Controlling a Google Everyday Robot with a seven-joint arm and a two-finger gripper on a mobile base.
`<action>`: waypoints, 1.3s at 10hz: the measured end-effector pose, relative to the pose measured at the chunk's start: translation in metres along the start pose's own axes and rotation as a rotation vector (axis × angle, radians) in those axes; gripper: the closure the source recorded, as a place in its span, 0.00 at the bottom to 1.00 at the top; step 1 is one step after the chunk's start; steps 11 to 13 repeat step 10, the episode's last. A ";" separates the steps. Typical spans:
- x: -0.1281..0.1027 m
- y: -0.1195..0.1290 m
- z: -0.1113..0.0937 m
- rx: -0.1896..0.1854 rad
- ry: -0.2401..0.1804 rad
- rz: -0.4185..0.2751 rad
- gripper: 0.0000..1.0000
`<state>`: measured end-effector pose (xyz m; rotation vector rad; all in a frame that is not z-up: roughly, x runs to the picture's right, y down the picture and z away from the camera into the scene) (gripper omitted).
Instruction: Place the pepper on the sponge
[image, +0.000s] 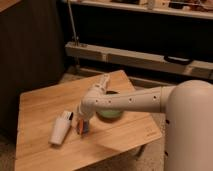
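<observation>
The pepper shows as a small orange-red sliver on the wooden table, tight against the left side of the blue-grey sponge. My gripper points down from the white arm and hangs directly over both, hiding their upper parts. I cannot make out whether the pepper is in its grasp or lying free, nor whether it rests on the sponge or beside it.
A white cup-like cylinder lies on its side just left of the pepper. A green bowl sits right of the sponge, half hidden behind my forearm. The wooden table stands among dark shelving, with my white base at the right.
</observation>
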<state>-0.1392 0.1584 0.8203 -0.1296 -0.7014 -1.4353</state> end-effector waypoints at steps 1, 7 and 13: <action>0.000 0.002 0.002 -0.013 -0.003 0.000 0.37; 0.002 0.012 0.005 -0.029 -0.012 0.010 0.20; 0.004 0.018 -0.006 0.037 -0.001 0.034 0.20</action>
